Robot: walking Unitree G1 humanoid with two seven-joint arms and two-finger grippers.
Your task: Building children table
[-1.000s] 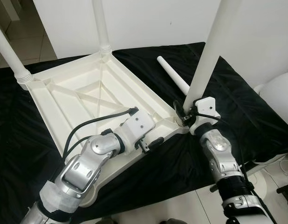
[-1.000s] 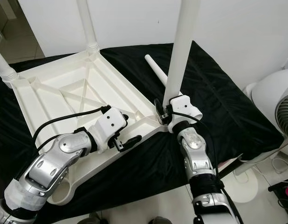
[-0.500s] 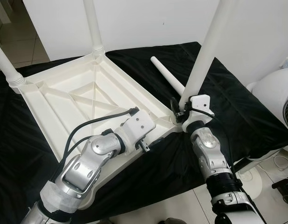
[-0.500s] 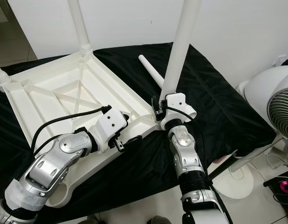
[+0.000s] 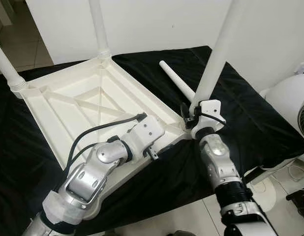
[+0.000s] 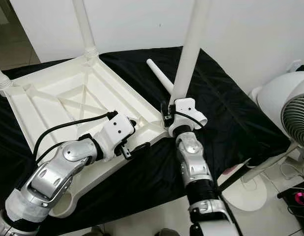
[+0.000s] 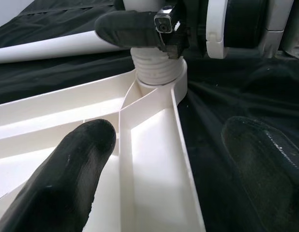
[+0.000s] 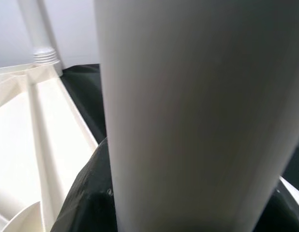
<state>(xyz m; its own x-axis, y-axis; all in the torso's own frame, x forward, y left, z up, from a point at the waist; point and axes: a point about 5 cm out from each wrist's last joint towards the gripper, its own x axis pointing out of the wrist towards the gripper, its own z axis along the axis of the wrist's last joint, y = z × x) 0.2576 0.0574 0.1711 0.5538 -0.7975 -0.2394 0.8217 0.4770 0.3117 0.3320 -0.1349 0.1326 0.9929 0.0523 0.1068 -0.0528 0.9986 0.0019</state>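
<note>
- Left eye view: the white ribbed plastic tabletop (image 5: 88,103) lies upside down on a black cloth (image 5: 250,123). The right gripper (image 5: 190,117) is clenched round the foot of a tall white plastic leg (image 5: 216,59) standing in the near corner socket just below its fingers. The step in hand looks like seating or screwing in this third leg.
- Right eye view: two fitted white legs (image 6: 82,24) rise from the far corners, well beyond both claws. A loose white leg (image 6: 161,76) lies on the cloth just behind the right gripper. A white fan (image 6: 289,118) stands off to its right.
- Left wrist view: the left gripper (image 7: 164,159) is spread wide, its fingers (image 7: 72,164) straddling the tabletop's rim, holding nothing. The threaded socket sits ahead of it.
- Right wrist view: the grasped leg is pressed close against the fingers.
- Next, probably: twist the leg home, then fetch the loose one.
</note>
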